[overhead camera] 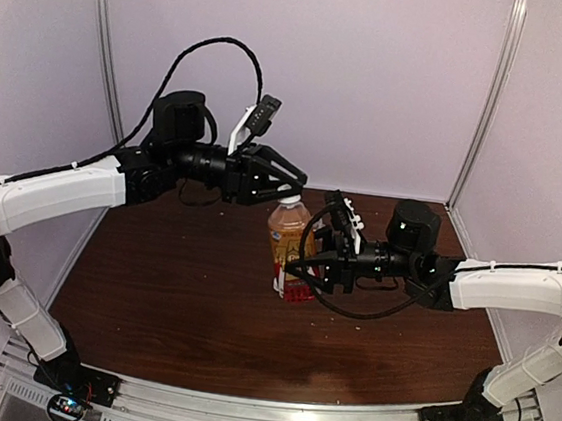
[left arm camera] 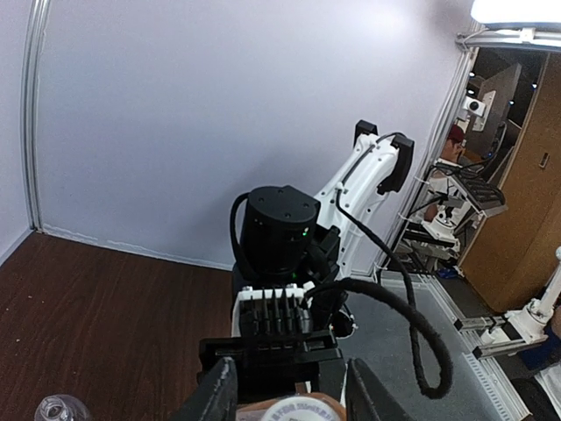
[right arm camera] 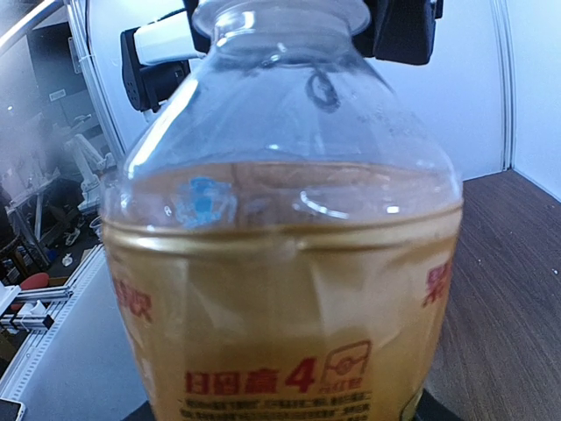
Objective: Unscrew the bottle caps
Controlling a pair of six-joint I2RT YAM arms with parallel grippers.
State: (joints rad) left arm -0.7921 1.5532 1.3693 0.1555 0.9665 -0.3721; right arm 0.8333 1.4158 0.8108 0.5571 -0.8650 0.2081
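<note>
The bottle (overhead camera: pixel 287 233) with amber liquid and a red label is held upright above the table. My right gripper (overhead camera: pixel 303 260) is shut on its body from the right, and the bottle (right arm camera: pixel 280 263) fills the right wrist view, hiding the jaws. Its white bottle cap (overhead camera: pixel 287 200) sits between the fingers of my left gripper (overhead camera: pixel 286 188), which reaches in from the left. In the left wrist view, black fingers (right arm camera: pixel 401 31) are on both sides of the cap (right arm camera: pixel 280 10). The cap (left arm camera: pixel 294 410) lies low between my left gripper (left arm camera: pixel 289 367) fingers. The clear bottle's top (left arm camera: pixel 60 409) peeks in at the bottom left.
White walls with metal corner posts (overhead camera: pixel 488 102) close in the brown table (overhead camera: pixel 171 300) on three sides. A loose black cable (overhead camera: pixel 351 308) loops under my right wrist. My right arm (left arm camera: pixel 359 189) rises just beyond the bottle in the left wrist view.
</note>
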